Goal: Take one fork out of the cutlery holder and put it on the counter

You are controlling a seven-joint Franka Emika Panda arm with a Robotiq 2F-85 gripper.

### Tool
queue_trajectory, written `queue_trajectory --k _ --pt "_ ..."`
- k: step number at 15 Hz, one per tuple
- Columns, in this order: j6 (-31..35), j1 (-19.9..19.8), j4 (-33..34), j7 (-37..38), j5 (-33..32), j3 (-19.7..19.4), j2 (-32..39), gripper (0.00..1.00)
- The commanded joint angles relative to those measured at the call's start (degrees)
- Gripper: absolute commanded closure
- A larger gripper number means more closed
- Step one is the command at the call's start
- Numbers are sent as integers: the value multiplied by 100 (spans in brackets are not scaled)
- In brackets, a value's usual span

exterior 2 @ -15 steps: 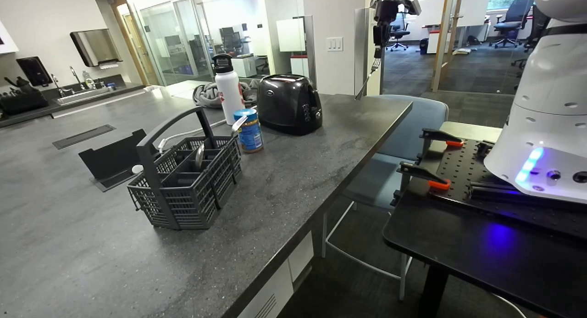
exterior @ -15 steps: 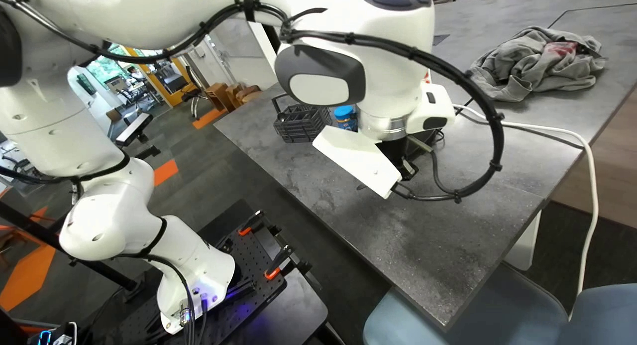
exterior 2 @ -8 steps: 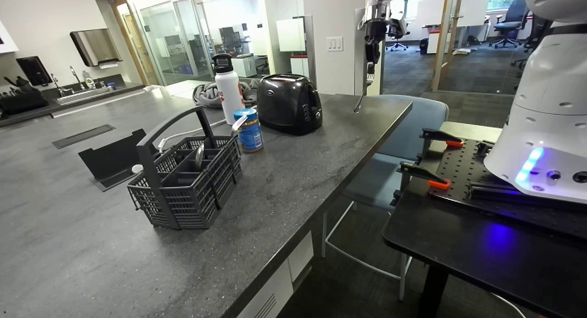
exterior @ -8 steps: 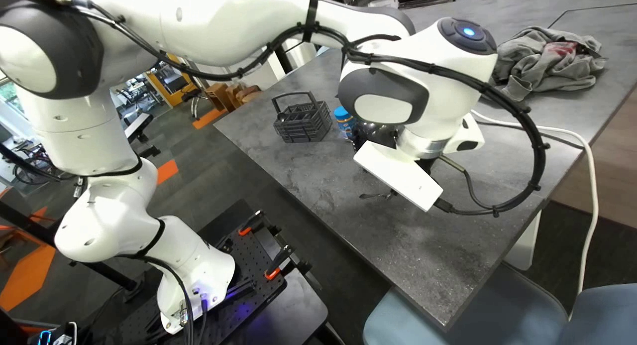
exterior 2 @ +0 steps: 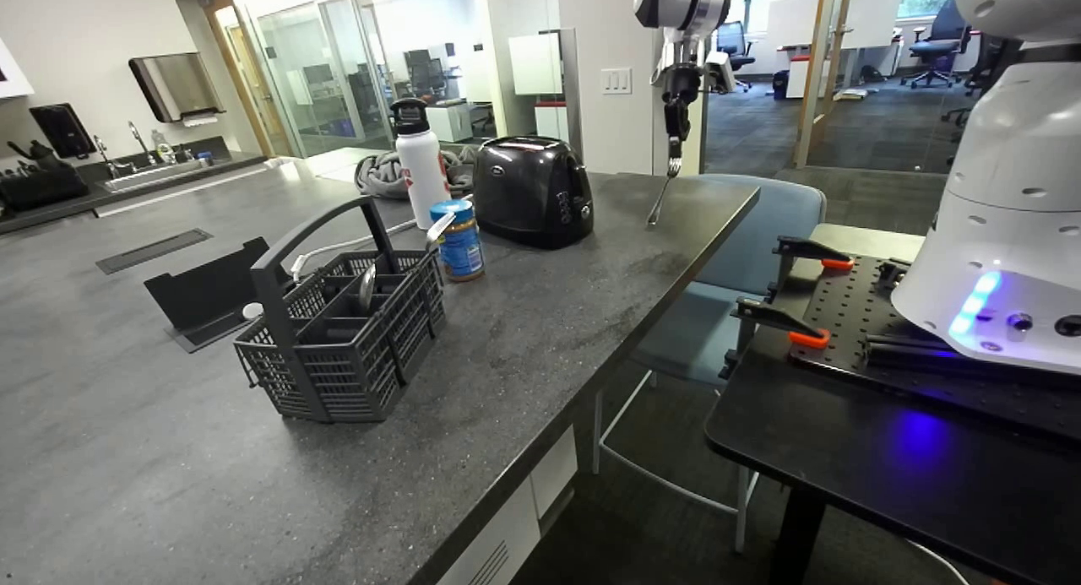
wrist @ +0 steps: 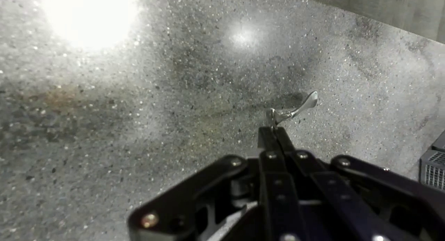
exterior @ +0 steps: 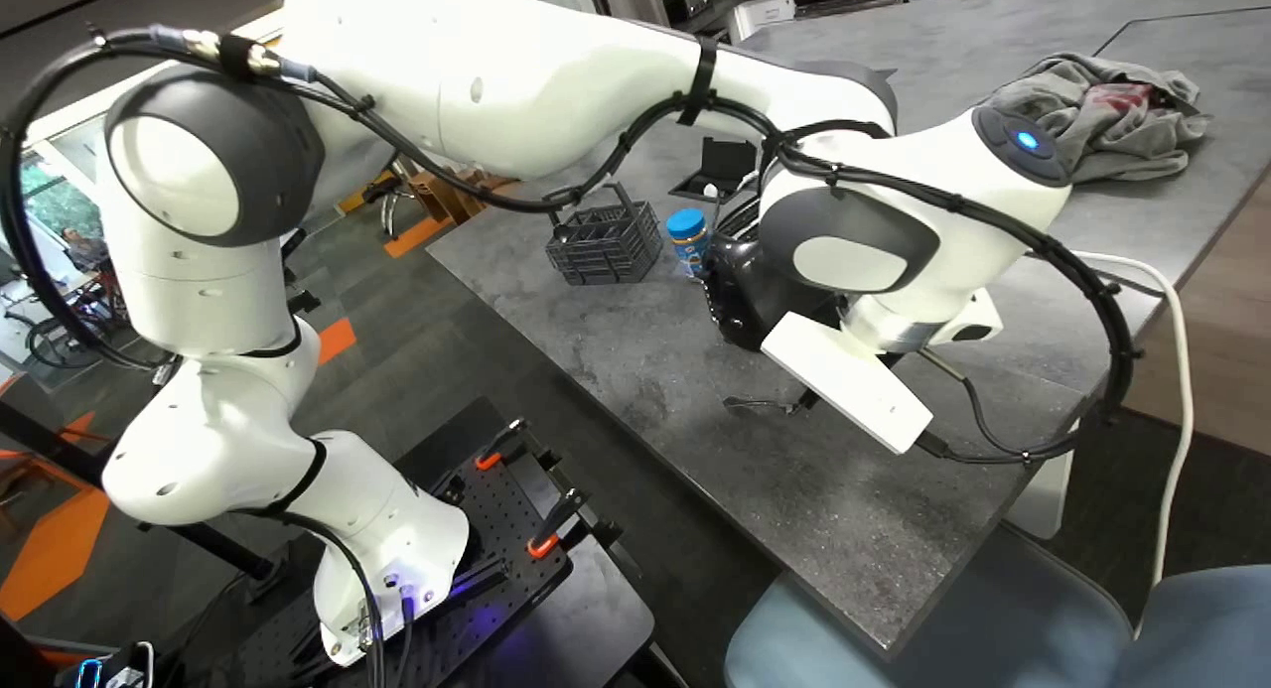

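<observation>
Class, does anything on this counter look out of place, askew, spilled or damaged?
The grey cloth stands out: it lies crumpled on the counter, with a red patch among its folds; stain or print, I can't tell. A silvery utensil slants over the rim of the cutlery holder, looking askew. No clear spill or breakage shows.

Cutlery holder on counter; jar between it and toaster.

Silvery fork, tilted, between fingers
</observation>
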Motion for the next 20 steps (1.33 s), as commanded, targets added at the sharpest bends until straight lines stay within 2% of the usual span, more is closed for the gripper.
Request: queue_trajectory --k 1,4,5,7,12,15,16,20 --pt "-521 -235 671 -62 -80 234 516 99" --pt "-728 -342 1001 -26 -108 350 836 99" --pt "-836 -405 1177 8 -111 371 956 72" --pt "-1127 -580 1648 -10 -149 378 1207 64" --pt "-1625 -730 2115 85 -256 460 1174 27" --pt "-1354 -391 1357 246 -392 244 324 3" --pt "-1106 -259 1020 421 -440 171 -6 0" --pt "-501 291 104 1363 -772 -80 -1070 0"
